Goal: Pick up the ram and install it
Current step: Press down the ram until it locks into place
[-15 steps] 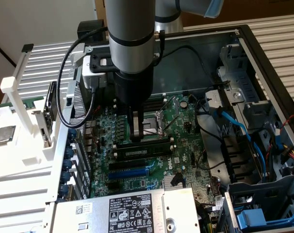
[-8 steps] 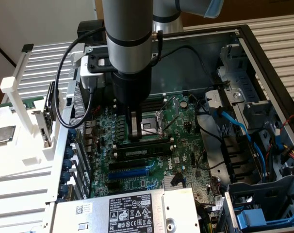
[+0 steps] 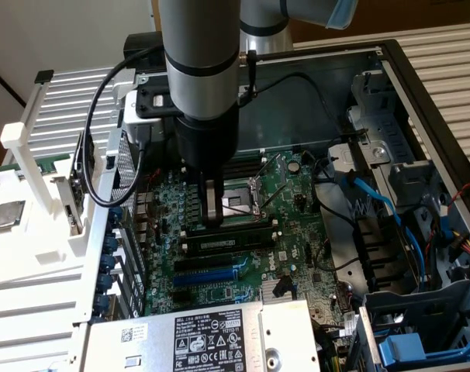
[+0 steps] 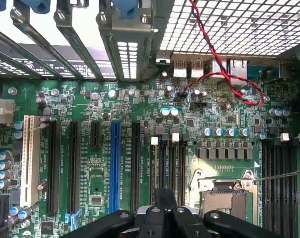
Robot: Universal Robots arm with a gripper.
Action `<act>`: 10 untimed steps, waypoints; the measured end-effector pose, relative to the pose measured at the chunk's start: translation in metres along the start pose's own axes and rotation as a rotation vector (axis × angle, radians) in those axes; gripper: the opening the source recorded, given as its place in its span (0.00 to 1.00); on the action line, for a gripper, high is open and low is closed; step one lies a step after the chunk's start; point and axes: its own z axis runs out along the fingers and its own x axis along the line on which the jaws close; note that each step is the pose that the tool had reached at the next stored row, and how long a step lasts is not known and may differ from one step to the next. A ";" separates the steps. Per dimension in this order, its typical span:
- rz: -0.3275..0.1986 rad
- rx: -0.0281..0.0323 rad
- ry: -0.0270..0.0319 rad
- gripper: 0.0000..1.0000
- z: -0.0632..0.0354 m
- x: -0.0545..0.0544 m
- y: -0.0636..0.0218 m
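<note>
The ram, a long dark stick with a small whitish label, stands on edge in a memory slot on the green motherboard, in front of the CPU socket. My gripper hangs straight down from the arm with its fingers shut, the tips just above and behind the ram. I cannot tell whether they touch it. In the wrist view the gripper is shut over the black memory slots, whose white end clips show beyond the fingers.
A long blue slot lies beside the memory slots. The power supply sits at the near edge. Blue cables and drive bays stand on the exterior view's right, a white fixture on its left. Red and black wires loop over the board.
</note>
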 end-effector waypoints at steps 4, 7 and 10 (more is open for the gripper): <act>0.000 -0.0001 0.0001 0.10 0.0026 0.001 0.0023; 0.000 -0.0001 0.0000 0.10 0.0057 0.001 0.0024; 0.000 -0.0001 0.0000 0.10 0.0091 0.001 0.0026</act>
